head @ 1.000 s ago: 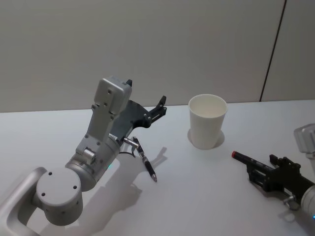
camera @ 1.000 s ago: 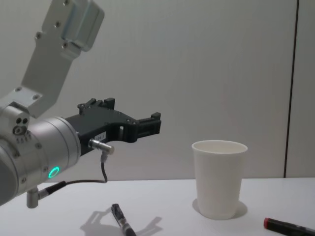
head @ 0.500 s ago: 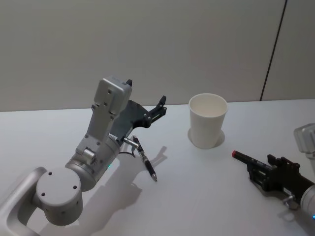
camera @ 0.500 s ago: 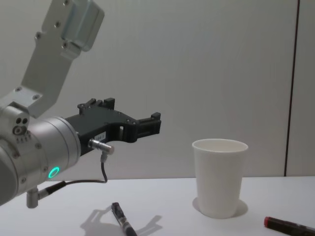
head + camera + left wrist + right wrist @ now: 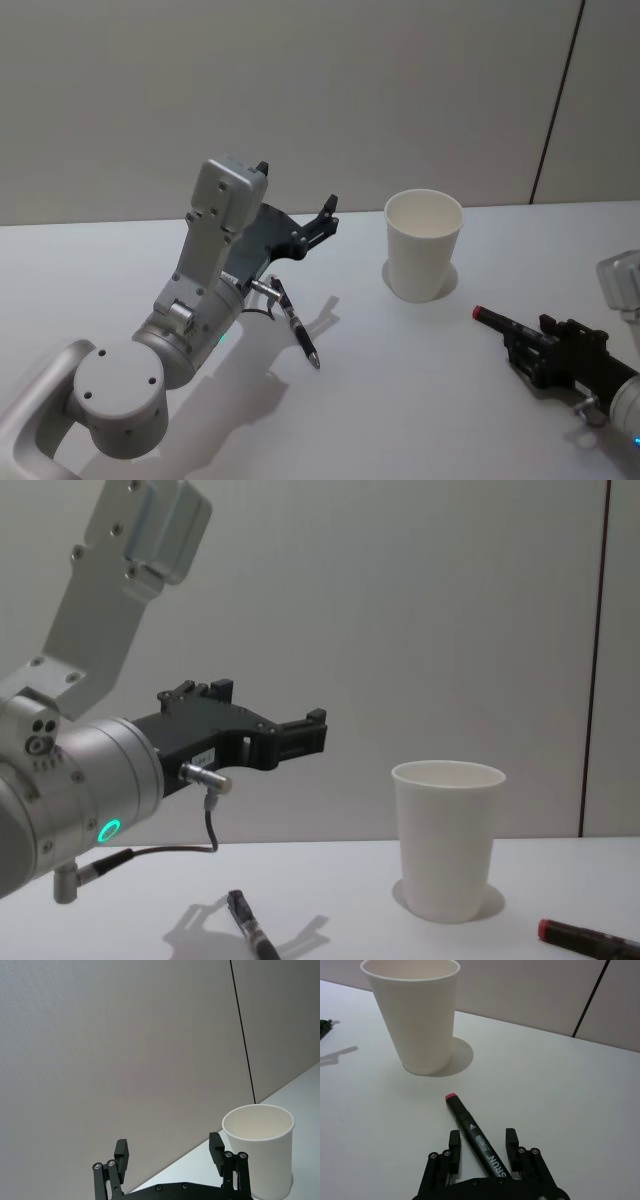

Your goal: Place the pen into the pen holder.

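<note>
The pen holder, a plain white paper cup [image 5: 422, 250] [image 5: 446, 840], stands upright on the white table. A slim black pen [image 5: 298, 337] [image 5: 248, 930] lies on the table to its left, under my left gripper [image 5: 325, 215] [image 5: 169, 1149]. That gripper hangs open above the table, facing the cup [image 5: 260, 1150], with nothing in it. A thicker black marker with a red end [image 5: 492, 320] [image 5: 470, 1127] lies on the table right of the cup [image 5: 417, 1015]. My right gripper [image 5: 482, 1141] rests low and open, one finger on each side of the marker's rear part.
The white table [image 5: 400, 400] runs back to a plain grey wall with a dark vertical seam [image 5: 555, 100]. My left arm's big grey housing [image 5: 215, 270] rises over the table's left side.
</note>
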`<action>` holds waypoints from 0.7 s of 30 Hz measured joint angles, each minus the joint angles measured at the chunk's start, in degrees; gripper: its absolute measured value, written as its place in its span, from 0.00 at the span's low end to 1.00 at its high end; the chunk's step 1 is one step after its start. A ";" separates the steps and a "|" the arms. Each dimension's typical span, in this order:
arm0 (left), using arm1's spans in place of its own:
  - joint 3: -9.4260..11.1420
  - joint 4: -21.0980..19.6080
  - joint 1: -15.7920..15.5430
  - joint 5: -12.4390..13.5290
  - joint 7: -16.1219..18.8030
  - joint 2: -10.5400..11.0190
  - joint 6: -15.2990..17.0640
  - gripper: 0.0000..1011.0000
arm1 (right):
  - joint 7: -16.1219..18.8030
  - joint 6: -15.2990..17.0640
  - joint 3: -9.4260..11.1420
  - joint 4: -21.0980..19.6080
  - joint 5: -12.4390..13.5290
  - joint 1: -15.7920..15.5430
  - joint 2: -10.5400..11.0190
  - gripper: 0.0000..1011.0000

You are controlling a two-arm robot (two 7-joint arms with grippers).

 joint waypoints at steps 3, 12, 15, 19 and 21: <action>0.00 0.00 0.00 0.00 0.00 0.00 0.00 0.99 | 0.06 -0.10 0.01 0.00 0.01 0.02 -0.03 0.53; 0.00 0.00 0.00 0.00 0.00 0.00 0.00 0.99 | 0.17 -0.28 0.00 -0.01 0.19 0.05 -0.09 0.47; 0.00 0.00 0.00 0.00 0.00 0.00 0.00 0.99 | 0.19 -0.30 -0.01 -0.02 0.24 0.06 -0.10 0.45; 0.00 0.00 0.00 0.00 0.00 0.00 0.00 0.99 | 0.21 -0.33 0.00 -0.02 0.29 0.07 -0.12 0.42; 0.00 0.00 0.00 0.00 0.00 0.00 0.00 0.99 | 0.22 -0.33 0.01 -0.02 0.30 0.07 -0.13 0.41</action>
